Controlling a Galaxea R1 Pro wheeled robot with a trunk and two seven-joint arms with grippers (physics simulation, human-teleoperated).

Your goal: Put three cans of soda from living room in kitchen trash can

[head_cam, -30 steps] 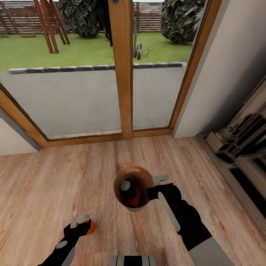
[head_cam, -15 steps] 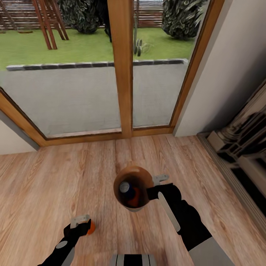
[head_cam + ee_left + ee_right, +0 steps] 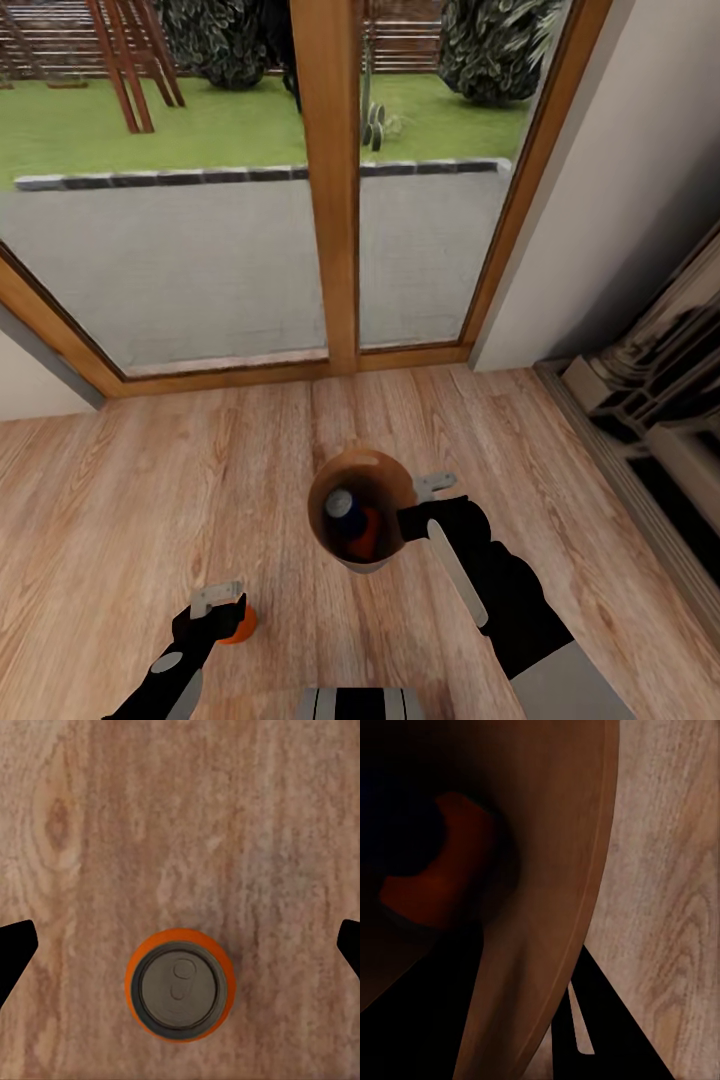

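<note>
Head view: trash can point(image 3: 385, 478) mid-floor, glass doors point(image 3: 250, 190) ahead.

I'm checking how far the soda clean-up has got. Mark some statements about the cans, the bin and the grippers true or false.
1. The pale round bin with a brown inside holds a dark blue can and an orange can. True.
2. The right gripper holds the bin at its rim. True.
3. The third can, orange, lies on its side. False: it stands upright on the wood floor.
4. The left gripper is shut on that can. False: its fingers stand wide apart, clear of it.
</note>
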